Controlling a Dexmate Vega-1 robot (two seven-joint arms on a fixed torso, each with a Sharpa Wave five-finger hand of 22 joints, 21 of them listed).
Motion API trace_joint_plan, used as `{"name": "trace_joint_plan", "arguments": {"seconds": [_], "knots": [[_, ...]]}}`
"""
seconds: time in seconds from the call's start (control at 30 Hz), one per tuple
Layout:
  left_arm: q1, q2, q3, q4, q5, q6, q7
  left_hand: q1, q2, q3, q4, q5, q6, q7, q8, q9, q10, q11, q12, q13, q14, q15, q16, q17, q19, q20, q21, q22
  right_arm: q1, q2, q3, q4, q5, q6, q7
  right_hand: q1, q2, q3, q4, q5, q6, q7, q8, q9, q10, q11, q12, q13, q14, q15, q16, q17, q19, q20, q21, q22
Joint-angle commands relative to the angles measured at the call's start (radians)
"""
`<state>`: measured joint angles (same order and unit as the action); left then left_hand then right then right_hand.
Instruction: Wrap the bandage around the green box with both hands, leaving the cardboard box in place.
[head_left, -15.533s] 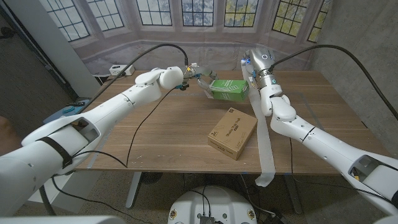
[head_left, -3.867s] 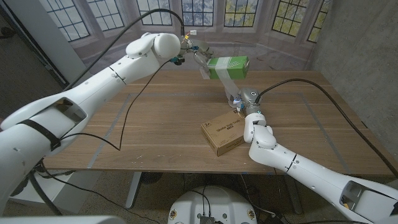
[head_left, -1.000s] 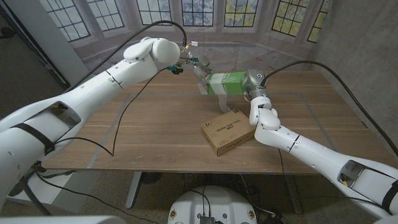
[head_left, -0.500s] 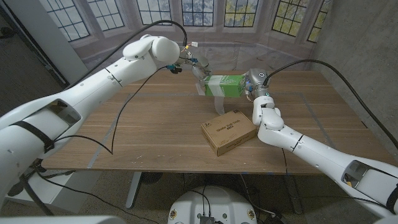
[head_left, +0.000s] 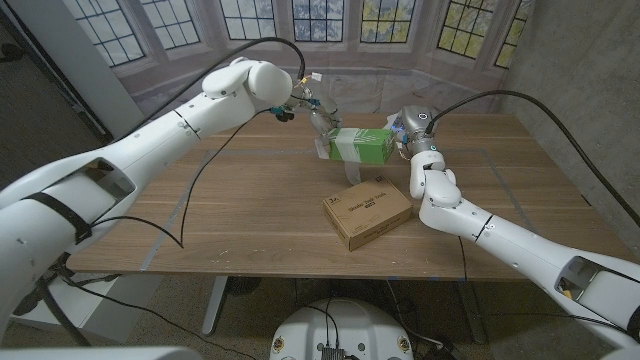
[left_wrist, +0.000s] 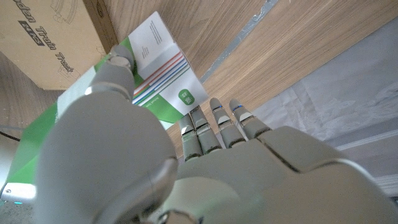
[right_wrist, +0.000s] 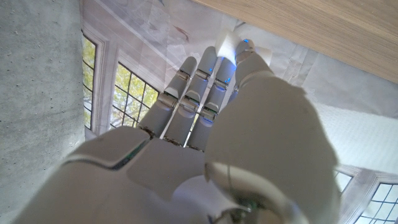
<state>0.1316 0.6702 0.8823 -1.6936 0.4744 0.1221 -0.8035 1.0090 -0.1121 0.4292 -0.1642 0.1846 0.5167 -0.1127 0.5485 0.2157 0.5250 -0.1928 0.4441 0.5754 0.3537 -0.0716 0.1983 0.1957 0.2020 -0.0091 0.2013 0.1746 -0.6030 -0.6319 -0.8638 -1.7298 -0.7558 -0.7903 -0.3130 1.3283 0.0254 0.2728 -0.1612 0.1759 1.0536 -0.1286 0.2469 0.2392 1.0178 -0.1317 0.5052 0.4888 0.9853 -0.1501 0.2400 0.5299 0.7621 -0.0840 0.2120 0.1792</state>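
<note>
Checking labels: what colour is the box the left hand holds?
Green with a white panel, clearest in the left wrist view: green box.

The cardboard box (head_left: 367, 214) lies just below the raised green box (head_left: 362, 146), crowding passage underneath.

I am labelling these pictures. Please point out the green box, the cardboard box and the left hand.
green box (head_left: 364, 146), head view, on its green front face.
cardboard box (head_left: 367, 212), head view, on its printed top.
left hand (head_left: 318, 118), head view, on the fingers at the green box's end.
</note>
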Motion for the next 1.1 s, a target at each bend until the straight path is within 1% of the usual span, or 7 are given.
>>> {"name": "trace_joint_plan", "arguments": {"seconds": [0.03,0.1,0.27,0.57,0.87,1.1], "knots": [[0.001,-0.012,0.010,0.016,0.009,-0.008,-0.011,-0.085,0.126,0.020,0.018,0.005,0.127,0.025,0.011,0.004,0.010,-0.003,0.004,0.003,0.005,-0.003,-0.004,0.002,0.007,-0.001,0.003,0.006,0.001,-0.003,0.010,-0.031,-0.037,0.010,0.014,0.002,0.009,-0.003,0.003,0.007,0.004,0.003,-0.004,0.004,0.046,-0.033,0.004,0.005,0.011,-0.091,-0.007,0.002,0.009,-0.059,0.006,0.002],[0.001,-0.014,0.011,0.018,0.010,-0.008,-0.010,-0.085,0.126,0.021,0.017,0.005,0.126,0.026,0.010,0.004,0.011,-0.002,0.004,0.003,0.007,-0.003,-0.003,0.002,0.007,-0.001,0.003,0.006,0.000,-0.002,0.011,-0.041,-0.044,0.012,0.017,0.002,0.008,-0.003,0.003,0.007,0.005,0.003,-0.004,0.004,0.044,-0.037,0.002,0.005,0.011,-0.091,-0.008,0.002,0.009,-0.059,0.006,0.002],[0.002,-0.017,0.012,0.020,0.012,-0.009,-0.009,-0.087,0.127,0.021,0.017,0.005,0.126,0.025,0.010,0.004,0.012,-0.003,0.004,0.003,0.007,-0.003,-0.003,0.002,0.007,-0.001,0.003,0.006,-0.003,0.001,0.015,-0.065,-0.064,0.019,0.018,0.003,0.010,-0.003,0.003,0.007,0.004,0.005,-0.004,0.004,0.043,-0.033,0.002,0.006,0.011,-0.091,-0.008,0.003,0.008,-0.059,0.006,0.002],[-0.002,-0.026,0.017,0.037,0.010,-0.023,-0.005,-0.087,0.126,0.023,0.016,0.005,0.127,0.026,0.011,0.004,0.012,-0.002,0.003,0.004,0.009,-0.005,-0.003,0.002,0.006,0.000,0.002,0.006,-0.009,0.008,0.025,-0.097,-0.093,0.036,0.030,0.003,0.009,-0.004,0.003,0.006,0.006,0.005,-0.004,0.004,0.044,-0.035,0.002,0.007,0.010,-0.091,-0.010,0.004,0.007,-0.059,0.005,0.002],[-0.015,-0.040,0.026,0.065,0.008,-0.048,-0.005,-0.088,0.127,0.024,0.016,0.005,0.127,0.026,0.011,0.004,0.014,-0.003,0.003,0.005,0.010,-0.006,-0.003,0.002,0.008,-0.001,0.003,0.006,-0.015,0.005,0.039,-0.111,-0.115,0.056,0.041,0.004,0.009,-0.004,0.003,0.006,0.002,0.008,-0.006,0.005,0.045,-0.034,0.001,0.007,0.010,-0.091,-0.012,0.005,0.008,-0.058,0.005,0.002],[-0.023,-0.051,0.035,0.085,0.010,-0.063,-0.005,-0.089,0.128,0.025,0.016,0.005,0.128,0.026,0.011,0.004,0.016,-0.002,0.004,0.005,0.010,-0.005,-0.003,0.002,0.008,-0.001,0.003,0.006,-0.022,0.003,0.051,-0.120,-0.129,0.065,0.051,0.003,0.010,-0.005,0.004,0.006,0.004,0.006,-0.006,0.005,0.045,-0.034,0.002,0.008,0.011,-0.091,-0.012,0.006,0.007,-0.059,0.005,0.002]]}}
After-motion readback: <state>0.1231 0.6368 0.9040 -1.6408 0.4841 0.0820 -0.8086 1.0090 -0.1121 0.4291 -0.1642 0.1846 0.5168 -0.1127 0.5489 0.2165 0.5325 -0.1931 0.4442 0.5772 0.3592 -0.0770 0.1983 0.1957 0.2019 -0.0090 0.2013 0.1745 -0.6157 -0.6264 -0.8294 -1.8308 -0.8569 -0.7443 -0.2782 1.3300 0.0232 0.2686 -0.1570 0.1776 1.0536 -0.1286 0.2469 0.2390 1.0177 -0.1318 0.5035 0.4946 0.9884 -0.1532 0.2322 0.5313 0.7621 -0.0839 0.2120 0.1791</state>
